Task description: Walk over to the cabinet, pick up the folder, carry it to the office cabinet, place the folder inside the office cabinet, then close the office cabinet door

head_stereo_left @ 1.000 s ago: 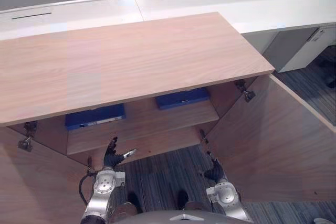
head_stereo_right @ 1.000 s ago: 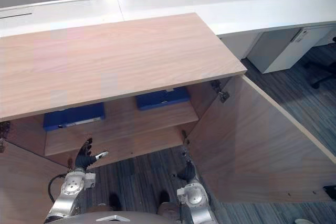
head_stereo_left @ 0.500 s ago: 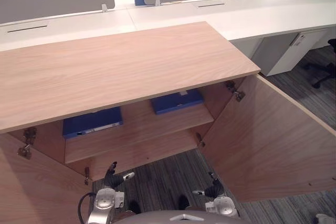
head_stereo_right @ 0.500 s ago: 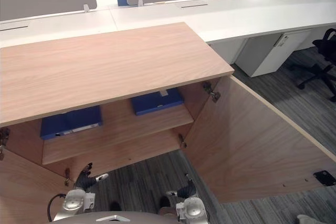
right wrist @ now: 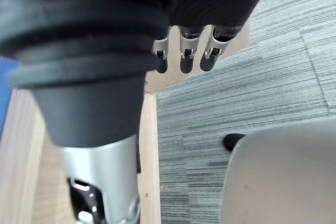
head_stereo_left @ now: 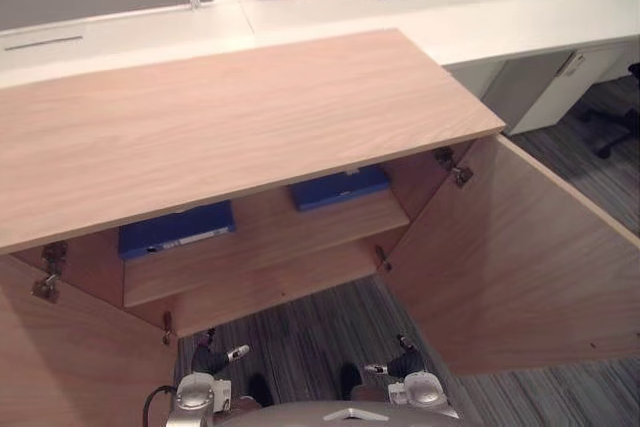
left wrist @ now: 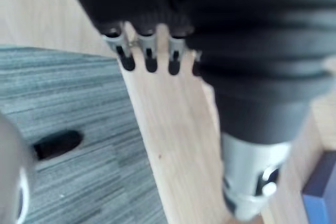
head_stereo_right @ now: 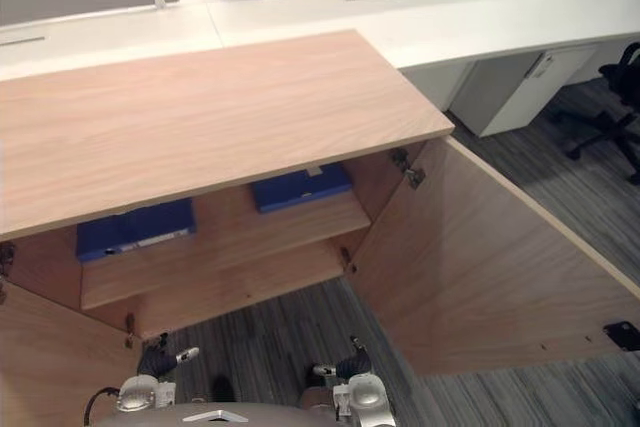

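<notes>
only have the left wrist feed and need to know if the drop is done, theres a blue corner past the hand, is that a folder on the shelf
Observer: Probably. Two blue folders lie flat on the upper shelf of the cabinet: the left folder and the right folder, apart from each other.
Operator: other side carrying anything
Observer: No. The right hand hangs low and empty over the carpet, in front of the cabinet.
Operator: is it shut yet
Observer: No. The right door and the left door both stand wide open.
</notes>
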Controlling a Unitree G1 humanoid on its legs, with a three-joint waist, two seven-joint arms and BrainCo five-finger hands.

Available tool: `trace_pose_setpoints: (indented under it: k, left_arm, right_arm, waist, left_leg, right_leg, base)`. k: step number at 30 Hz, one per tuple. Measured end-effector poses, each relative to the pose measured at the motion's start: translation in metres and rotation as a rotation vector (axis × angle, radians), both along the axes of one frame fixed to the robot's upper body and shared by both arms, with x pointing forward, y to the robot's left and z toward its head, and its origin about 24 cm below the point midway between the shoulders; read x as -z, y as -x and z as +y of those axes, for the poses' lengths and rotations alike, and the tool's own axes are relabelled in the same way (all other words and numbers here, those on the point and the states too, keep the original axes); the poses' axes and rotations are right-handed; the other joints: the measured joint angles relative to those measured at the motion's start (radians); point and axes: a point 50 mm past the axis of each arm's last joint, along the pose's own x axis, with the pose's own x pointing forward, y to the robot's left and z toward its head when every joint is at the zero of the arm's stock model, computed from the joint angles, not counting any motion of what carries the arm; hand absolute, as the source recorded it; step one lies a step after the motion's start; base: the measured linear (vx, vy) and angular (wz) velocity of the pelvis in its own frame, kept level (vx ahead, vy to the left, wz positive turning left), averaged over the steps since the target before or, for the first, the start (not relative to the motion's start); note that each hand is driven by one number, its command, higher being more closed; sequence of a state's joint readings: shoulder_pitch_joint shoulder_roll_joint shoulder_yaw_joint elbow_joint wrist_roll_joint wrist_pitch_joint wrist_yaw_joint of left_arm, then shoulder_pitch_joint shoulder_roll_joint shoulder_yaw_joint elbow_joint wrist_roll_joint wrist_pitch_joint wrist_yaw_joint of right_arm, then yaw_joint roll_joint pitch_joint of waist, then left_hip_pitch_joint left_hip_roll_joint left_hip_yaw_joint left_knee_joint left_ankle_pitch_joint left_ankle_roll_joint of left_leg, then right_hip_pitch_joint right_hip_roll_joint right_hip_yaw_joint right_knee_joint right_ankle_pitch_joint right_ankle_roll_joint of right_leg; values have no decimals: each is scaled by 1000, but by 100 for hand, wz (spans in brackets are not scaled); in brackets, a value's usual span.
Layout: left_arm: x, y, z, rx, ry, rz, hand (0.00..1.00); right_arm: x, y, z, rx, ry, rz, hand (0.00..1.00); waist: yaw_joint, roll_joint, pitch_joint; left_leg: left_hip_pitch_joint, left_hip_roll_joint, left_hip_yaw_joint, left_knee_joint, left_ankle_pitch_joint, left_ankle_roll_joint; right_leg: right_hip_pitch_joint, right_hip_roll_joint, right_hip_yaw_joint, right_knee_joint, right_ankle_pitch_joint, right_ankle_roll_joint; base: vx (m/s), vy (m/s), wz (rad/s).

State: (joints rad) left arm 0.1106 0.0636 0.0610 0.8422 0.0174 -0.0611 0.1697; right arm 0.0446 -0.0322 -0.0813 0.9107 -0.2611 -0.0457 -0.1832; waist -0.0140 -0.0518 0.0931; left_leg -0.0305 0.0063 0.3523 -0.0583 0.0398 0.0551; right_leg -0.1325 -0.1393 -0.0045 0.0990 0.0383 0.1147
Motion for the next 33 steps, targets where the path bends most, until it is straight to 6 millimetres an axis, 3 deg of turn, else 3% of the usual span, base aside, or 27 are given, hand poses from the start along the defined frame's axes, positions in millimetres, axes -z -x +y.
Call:
trace_pose_setpoints:
  k: [1, 2, 3, 4, 6, 7, 9, 10, 13, 14, 15, 17, 18, 19, 26, 30, 33]
  left_arm:
    - [-2, -4, 2, -13, 1, -12, 0]
    - [-3, -7, 4, -21, 0, -25, 0]
    - [-4, -9, 5, -21, -2, -30, 0]
    - [-4, -8, 6, -21, -4, -30, 0]
    - [-5, -8, 9, -22, -13, -29, 0]
    - [-4, -7, 9, -22, -12, -24, 0]
    - [-1, -6, -4, -12, 21, -15, 0]
    - [0, -4, -8, -5, 28, -8, 0]
    - [-1, -6, -9, 4, 28, -12, 0]
    - [-1, -7, -9, 8, 27, -17, 0]
    - [-3, -12, -11, 20, 30, -28, 0]
    - [-3, -13, -13, 19, 37, -30, 0]
    - [-1, -11, -17, 17, 48, -25, 0]
    - [-1, -10, -19, 16, 53, -23, 0]
    - [2, 0, -8, 11, 25, 11, 0]
    - [2, 1, -8, 10, 24, 14, 0]
    - [-1, -3, -7, 15, 19, -2, 0]
  right_arm:
    - [-1, -2, 1, 9, -10, -8, 0]
    - [-2, -5, 2, 14, -15, -16, 0]
    - [1, 1, 2, 19, -17, 3, 0]
    - [2, 3, 2, 20, -18, 9, 0]
    - [2, 1, 6, 19, -29, 5, 0]
    - [0, -4, 6, 17, -27, -8, 0]
    - [-3, -10, 1, 24, -16, -22, 0]
    - [-2, -9, 1, 35, -20, -18, 0]
    - [-2, -7, -3, 61, -16, -17, 0]
    - [-2, -4, -6, 84, -11, -15, 0]
    - [-2, -5, -8, 100, -12, -20, 0]
    - [-3, -2, -15, 149, -7, -23, 0]
    - [-3, 3, -21, 169, 14, -22, 0]
    - [-3, 5, -25, 180, 21, -24, 0]
    - [-9, 6, -20, 244, -5, -80, 0]
    - [-36, -7, -35, 293, 48, -240, 0]
    - [-70, -21, -57, 381, 122, -420, 0]
  waist:
    - [-5, 2, 10]
    - [-13, 11, 17]
    - [-11, 7, 14]
    - [-6, 2, 11]
    - [20, -25, -5]
    - [27, -24, -5]
    - [25, 23, 26]
    - [23, 31, 29]
    - [16, 36, 42]
    - [12, 36, 42]
    - [9, 26, 51]
    - [2, 4, 61]
    - [-2, 14, 60]
    - [-2, 28, 58]
    - [-18, 26, 44]
    - [-38, 39, 28]
    - [-62, 44, 23]
  left_leg:
    - [-10, 7, -2, 11, 7, 10]
    - [-18, 14, -36, 26, 11, 14]
    - [-12, 16, -69, 24, 21, 4]
    - [-12, 15, -79, 24, 28, -4]
    - [-41, 11, -91, 24, 51, -24]
    - [-61, 19, -94, 26, 60, -31]
    - [-83, 55, -117, 27, 86, -52]
    - [-89, 64, -130, 26, 95, -65]
    - [-85, 85, -143, 14, 120, -100]
    - [-92, 84, -161, -4, 143, -140]
    - [-102, 77, -165, 30, 113, -144]
    - [-99, 47, -159, 187, -8, -101]
    - [-69, 42, -159, 228, -90, -97]
    - [-48, 44, -162, 209, -120, -97]
    - [53, 12, -83, 62, -73, -58]
    - [86, 14, -22, 35, -69, -55]
    - [105, 21, 6, 35, -72, -54]
  right_leg:
    - [-19, 0, -14, 83, -50, -20]
    - [-46, -2, -36, 281, -156, -42]
    - [-16, -5, -46, 351, -204, -36]
    - [8, -8, -48, 349, -217, -35]
    - [59, -6, -48, 201, -238, -17]
    - [71, 6, -56, 136, -232, -17]
    - [84, 47, -71, 89, -190, -34]
    - [79, 61, -76, 91, -186, -40]
    - [66, 79, -93, 111, -191, -55]
    - [44, 75, -95, 127, -192, -65]
    - [26, 59, -100, 137, -191, -73]
    - [24, 22, -91, 141, -186, -66]
    - [26, 18, -80, 133, -188, -64]
    - [25, 25, -71, 134, -188, -60]
    - [70, 28, 6, 17, -105, -19]
    - [84, 44, 72, -32, -71, -15]
    - [91, 57, 110, -56, -47, -17]
  base:
    - [-16, 6, 48]
    - [52, -39, 74]
    - [68, -80, 78]
    - [72, -122, 57]
    - [8, -168, 18]
    - [-27, -165, 5]
    - [-91, -141, 8]
    - [-89, -99, 9]
    - [-118, -91, 9]
    - [-137, -41, 1]
    - [-111, -28, -4]
    - [-42, 6, -10]
    - [-28, 35, -9]
    - [-36, 93, -25]
    - [4, 75, -32]
    - [61, 23, -52]
    - [26, -12, -43]
